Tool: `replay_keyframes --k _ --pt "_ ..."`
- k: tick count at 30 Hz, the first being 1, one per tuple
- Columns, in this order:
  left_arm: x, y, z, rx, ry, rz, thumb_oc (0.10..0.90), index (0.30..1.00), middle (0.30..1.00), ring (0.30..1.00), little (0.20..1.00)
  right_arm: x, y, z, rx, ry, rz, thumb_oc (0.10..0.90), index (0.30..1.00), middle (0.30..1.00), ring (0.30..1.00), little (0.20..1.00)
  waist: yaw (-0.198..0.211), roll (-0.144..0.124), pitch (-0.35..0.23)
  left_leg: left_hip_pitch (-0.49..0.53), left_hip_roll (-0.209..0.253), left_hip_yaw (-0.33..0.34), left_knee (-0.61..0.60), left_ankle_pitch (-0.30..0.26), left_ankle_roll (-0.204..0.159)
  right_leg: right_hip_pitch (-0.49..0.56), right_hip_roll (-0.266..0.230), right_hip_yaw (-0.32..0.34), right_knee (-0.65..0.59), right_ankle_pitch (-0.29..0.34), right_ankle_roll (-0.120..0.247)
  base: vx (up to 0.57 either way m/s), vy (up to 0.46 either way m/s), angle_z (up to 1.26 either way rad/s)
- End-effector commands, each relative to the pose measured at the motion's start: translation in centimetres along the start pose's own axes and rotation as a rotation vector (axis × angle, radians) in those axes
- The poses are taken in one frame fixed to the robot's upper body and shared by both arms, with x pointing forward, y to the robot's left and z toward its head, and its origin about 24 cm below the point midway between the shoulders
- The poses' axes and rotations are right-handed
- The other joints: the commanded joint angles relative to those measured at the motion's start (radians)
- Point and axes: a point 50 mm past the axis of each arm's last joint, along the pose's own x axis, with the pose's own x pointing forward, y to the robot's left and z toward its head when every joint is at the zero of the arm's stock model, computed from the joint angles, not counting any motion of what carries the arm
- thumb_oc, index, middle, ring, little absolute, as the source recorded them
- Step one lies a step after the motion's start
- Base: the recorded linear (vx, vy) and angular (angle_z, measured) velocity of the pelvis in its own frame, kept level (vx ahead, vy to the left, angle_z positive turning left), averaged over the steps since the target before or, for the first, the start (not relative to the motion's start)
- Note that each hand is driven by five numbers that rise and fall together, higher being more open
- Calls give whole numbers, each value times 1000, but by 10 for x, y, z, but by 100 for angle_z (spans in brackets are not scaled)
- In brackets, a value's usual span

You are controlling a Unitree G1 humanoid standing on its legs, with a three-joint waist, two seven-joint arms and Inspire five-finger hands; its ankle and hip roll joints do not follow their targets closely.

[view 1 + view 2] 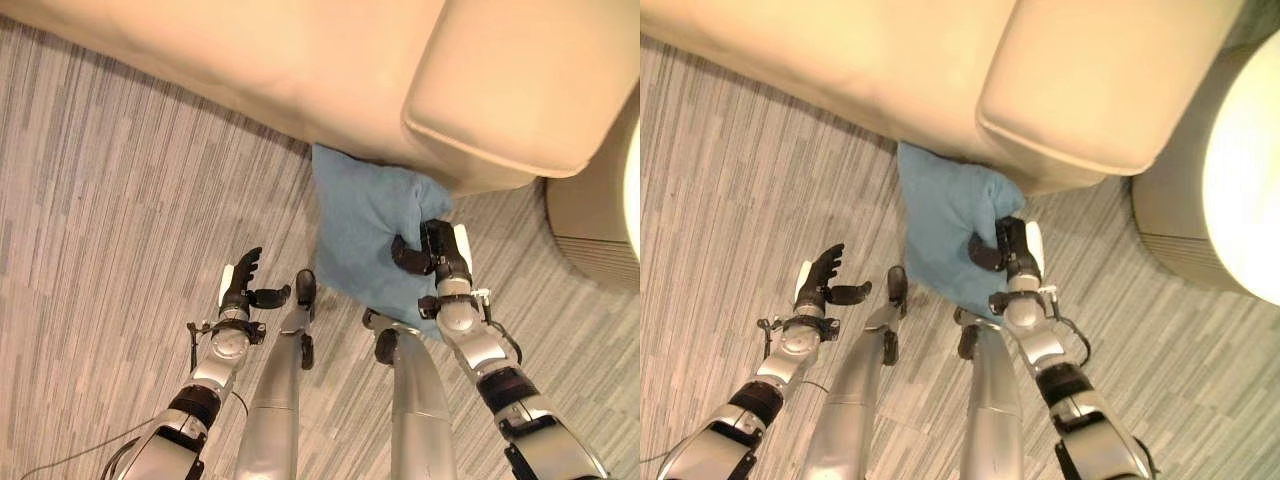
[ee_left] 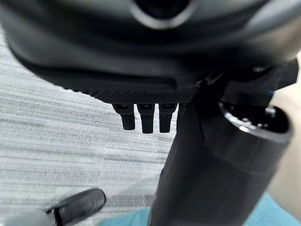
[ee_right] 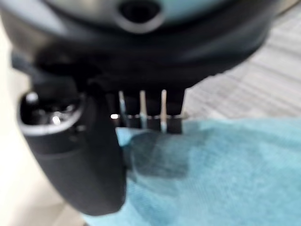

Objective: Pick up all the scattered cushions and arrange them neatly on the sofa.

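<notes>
- The right hand [image 1: 435,255] is pinching the blue cushion [image 1: 365,225], thumb and fingers curled into the cloth.
- The cushion is held up in front of the cream sofa [image 1: 300,70], just under its armrest [image 1: 520,90], its lower part over the striped carpet [image 1: 100,220].
- The left hand [image 1: 240,285] is hanging over the carpet beside the cushion, fingers straight and apart, holding nothing.

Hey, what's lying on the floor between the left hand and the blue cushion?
Nothing loose: in the left eye view, my own foot on the striped carpet separates the open left hand from the blue cushion.
</notes>
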Motion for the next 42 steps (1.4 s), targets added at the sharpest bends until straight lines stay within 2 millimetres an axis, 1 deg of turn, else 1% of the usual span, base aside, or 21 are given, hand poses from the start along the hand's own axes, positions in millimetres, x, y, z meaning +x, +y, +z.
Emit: replay_keyframes --k 1,2,5,6,7,8,10,14,15,17,18,20,21,22,23,26,28,29,31,39,42 --pt "-27 4 -42 51 97 -34 800 900 900 900 900 -5 0 48 153 -275 -9 400 300 300 300 300 -12 -49 -148 96 4 -5 -70 -60 -51 145 11 59 -198 58 139 -3 42 -15" --pt "-31 6 -47 52 106 -40 800 900 900 900 900 -10 -4 44 154 -271 -2 400 300 300 300 300 -17 -58 -149 146 -1 0 -105 -28 -46 198 12 49 -239 90 137 4 43 -15" --pt "-43 8 -61 35 153 -56 800 900 900 900 900 -22 -15 33 138 -259 9 400 300 300 300 300 -30 -73 -179 279 -1 13 -156 -28 -48 341 25 38 -310 98 148 91 32 -20" --pt "-43 8 -61 35 153 -57 800 900 900 900 900 -22 -15 33 138 -258 10 400 300 300 300 300 -29 -73 -176 285 -1 13 -159 -27 -48 346 25 37 -313 99 148 107 4 -11" --pt "-46 10 -64 23 164 -55 800 900 900 900 900 -26 -21 31 125 -263 6 400 300 300 300 300 -32 -78 -190 332 0 14 -185 -25 -50 398 33 35 -338 99 153 161 30 -9" --pt "-53 13 -70 10 180 -58 800 900 900 900 900 -33 -33 30 96 -281 6 400 300 300 300 300 -39 -83 -225 404 2 23 -219 -25 -50 477 44 33 -376 97 159 219 54 -5" --pt "-59 16 -75 -8 192 -60 800 900 900 900 900 -38 -47 33 63 -310 -5 400 300 300 300 300 -44 -88 -259 479 11 36 -259 -24 -53 553 54 32 -410 95 165 199 59 -2" --pt "-66 20 -76 -100 191 -44 800 900 900 900 900 -43 -69 48 14 -392 -15 400 300 300 300 300 -50 -98 -330 592 25 63 -314 -27 -54 653 68 45 -460 95 174 160 42 -15" --pt "-67 21 -75 -128 186 -39 800 900 900 900 900 -44 -71 52 13 -409 -11 400 300 300 300 300 -51 -100 -346 618 28 71 -325 -31 -53 671 72 47 -471 95 177 97 28 -23" --pt "-68 22 -74 -152 181 -35 800 900 900 900 900 -44 -75 56 9 -426 -7 400 300 300 300 300 -49 -102 -360 646 30 80 -337 -33 -52 694 76 51 -482 96 179 81 22 -26" --pt "-67 23 -71 -179 167 -32 800 900 900 900 900 -44 -78 62 16 -452 0 400 300 300 300 300 -48 -104 -370 671 30 89 -348 -36 -51 714 81 57 -491 96 180 132 46 -24" --pt "-68 29 -67 -217 143 -29 800 900 900 900 900 -40 -83 77 29 -506 26 400 300 300 300 300 -46 -104 -415 739 35 122 -380 -44 -51 767 93 79 -527 100 187 151 60 -23" --pt "-68 31 -65 -224 137 -25 800 900 900 900 900 -39 -84 83 34 -529 27 400 300 300 300 300 -46 -102 -425 751 36 129 -384 -46 -51 774 95 80 -533 101 189 117 63 -34" --pt "-66 33 -61 -245 118 -16 800 900 900 900 900 -36 -85 96 47 -580 33 400 300 300 300 300 -44 -98 -438 773 38 144 -390 -50 -52 794 98 86 -545 105 193 70 52 -34" --pt "-65 34 -58 -266 104 -10 800 900 900 900 900 -35 -85 103 55 -607 36 400 300 300 300 300 -43 -95 -444 782 39 151 -390 -53 -53 803 99 89 -549 106 194 66 51 -33" --pt "-63 36 -51 -319 75 11 800 900 900 900 900 -34 -85 120 81 -670 38 400 300 300 300 300 -41 -94 -460 804 40 161 -390 -63 -54 826 99 93 -561 108 195 42 30 -31" --pt "-62 36 -48 -345 58 17 800 900 900 900 900 -34 -82 131 100 -714 48 400 300 300 300 300 -38 -94 -467 814 42 164 -390 -67 -54 837 101 96 -567 110 197 37 26 -9" --pt "-60 36 -43 -353 40 16 800 900 900 900 900 -35 -80 142 115 -761 62 400 300 300 300 300 -35 -94 -472 825 44 170 -390 -70 -54 847 101 100 -570 111 199 44 29 -10" --pt "-58 35 -39 -359 24 11 800 900 900 900 900 -37 -79 151 133 -804 71 400 300 300 300 300 -35 -95 -479 831 45 171 -390 -73 -54 852 100 101 -574 112 200 23 25 -12" --pt "-54 22 -29 -420 -1 -24 800 900 900 900 900 -48 -78 192 163 -990 88 400 300 300 300 300 -37 -99 -495 842 48 174 -390 -79 -56 866 98 96 -578 113 201 9 10 -4" --pt "-52 15 -20 -449 -32 -50 800 900 900 900 900 -55 -77 206 185 -1062 107 400 300 300 300 300 -40 -103 -498 843 51 176 -390 -80 -56 866 97 96 -580 115 202 7 5 -1"
